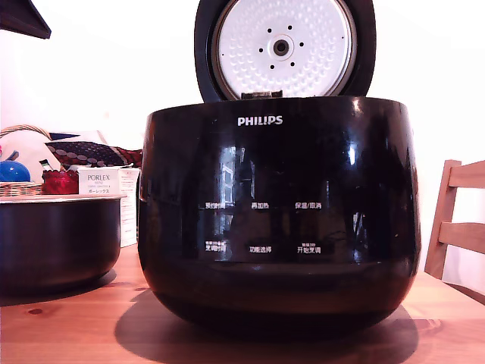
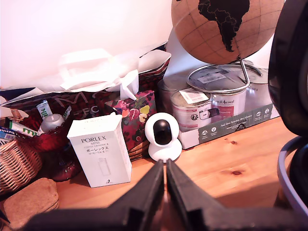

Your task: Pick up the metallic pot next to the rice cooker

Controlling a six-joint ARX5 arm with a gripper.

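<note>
Across the middle of the exterior view stands the rice cooker [image 1: 279,212], glossy black, with its lid [image 1: 284,47] raised upright at the top of the frame and the dimpled silver plate facing the camera. Low at that view's left sits the pot [image 1: 57,241], dark with a thin pale rim, on the wooden surface [image 1: 76,326] just beside the cooker; a narrow gap shows between them. Behind the pot, at middle left, are a wicker basket [image 1: 19,188], a blue ball [image 1: 14,171] and a white PORLEX box [image 1: 100,183]. A wooden chair back [image 1: 457,220] shows at the right edge.

At the lower centre of the wrist view the end effector [image 2: 166,180] is closed to a thin slit and holds nothing; its two black fingers [image 2: 144,197] nearly touch. Beyond them, mid-frame, stand the PORLEX box [image 2: 101,151] and a small white camera [image 2: 162,136]. A globe [image 2: 226,29] fills the upper right above a boxed set of cans [image 2: 211,103]. The basket [image 2: 17,163] lies at the lower left. Along the right edge curves a black shape, probably the cooker [image 2: 288,72], and a pale rim below it may be the pot [image 2: 285,178]; I cannot tell for certain.
</note>
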